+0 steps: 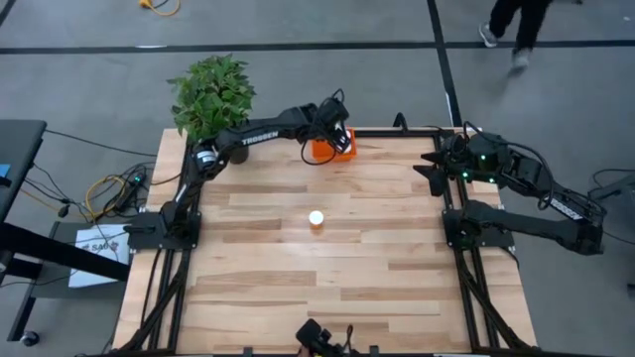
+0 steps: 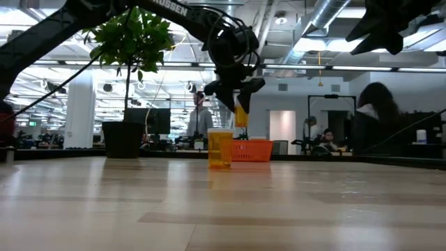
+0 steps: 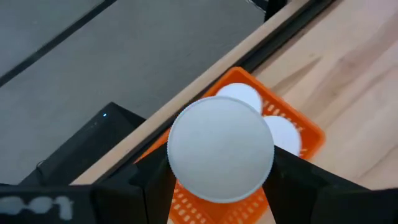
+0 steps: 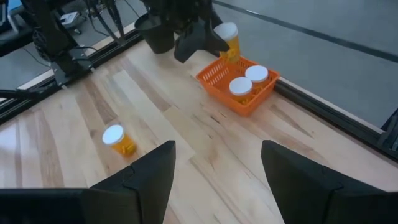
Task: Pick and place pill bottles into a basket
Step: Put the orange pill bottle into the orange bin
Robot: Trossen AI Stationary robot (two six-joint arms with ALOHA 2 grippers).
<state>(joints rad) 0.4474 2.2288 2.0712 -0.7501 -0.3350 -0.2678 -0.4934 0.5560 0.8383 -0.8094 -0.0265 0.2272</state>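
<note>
My left gripper (image 1: 335,131) is over the orange basket (image 1: 333,150) at the table's far edge, shut on a pill bottle with a white cap (image 3: 221,149) and amber body (image 4: 231,42). Two more bottles (image 4: 257,75) (image 4: 240,86) stand inside the basket, caps up. Another bottle (image 1: 316,219) stands upright on its base at the table's middle; it also shows in the low view (image 2: 219,148). My right gripper (image 4: 217,168) is open and empty, raised at the table's right side. My left gripper pinches the pill bottle between its two fingers (image 3: 155,186), one on either side, just below the white cap (image 3: 221,149). The fingers come from above, pointing down. The bottle (image 2: 241,115) hangs upright, lifted clear above the basket.
A potted plant (image 1: 210,94) stands at the table's far left corner, close to the left arm. A black frame rail (image 3: 249,56) runs along the far edge behind the basket. People show in the room beyond. Bare wood lies around the middle bottle.
</note>
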